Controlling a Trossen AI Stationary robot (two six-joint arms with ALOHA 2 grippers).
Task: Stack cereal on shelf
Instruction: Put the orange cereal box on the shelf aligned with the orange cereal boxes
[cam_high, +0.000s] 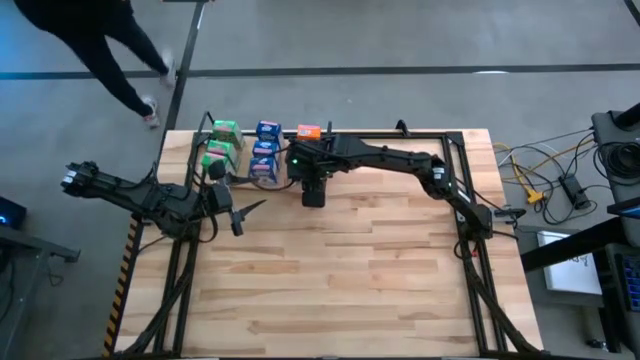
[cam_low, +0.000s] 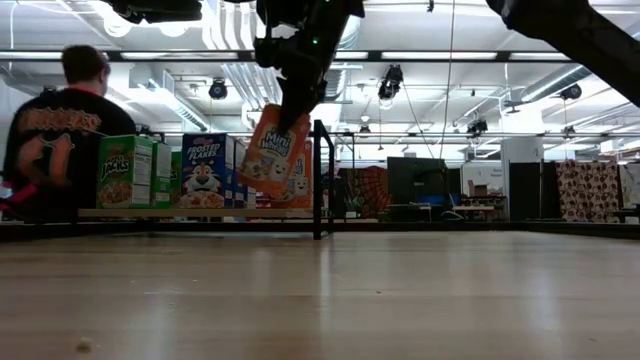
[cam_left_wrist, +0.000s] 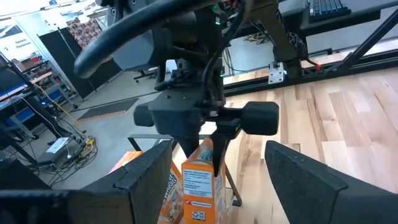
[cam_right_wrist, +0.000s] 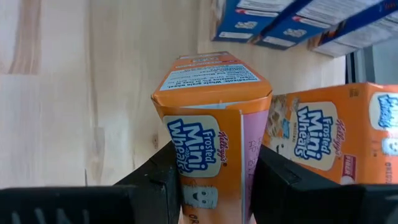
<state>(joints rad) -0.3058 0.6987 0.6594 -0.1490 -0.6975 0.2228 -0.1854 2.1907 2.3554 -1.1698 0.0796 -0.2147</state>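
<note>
1. Your right pincer (cam_low: 290, 118) is clamped on an orange cereal box (cam_low: 272, 150), up in the upper middle of the low view, box hanging tilted and clear of the worktop (cam_low: 320, 295).
2. Look at the right wrist view: the two dark fingers (cam_right_wrist: 155, 180) press the box's sides, "Frosted Mini Wheats" print facing you, centre frame.
3. Just beside it, at the right of that frame, a second orange box (cam_right_wrist: 336, 134) stands on the shelf (cam_high: 350, 135).
4. From above, the right pincer (cam_high: 313, 185) sits at the upper middle of the frame, beside the black divider rod (cam_low: 320, 180).
5. Blue boxes (cam_high: 266, 150) line up left of it, green boxes (cam_high: 220, 145) further left, all along the upper edge of the worktop.
6. Your left pincer (cam_high: 245, 213) waits at left centre of the overhead frame, fingers spread wide, nothing between them.
7. In the left wrist view those wide fingers (cam_left_wrist: 298, 177) frame the held box from the lower corners.
8. A person (cam_low: 60, 130) stands at upper left in the low view.
</note>
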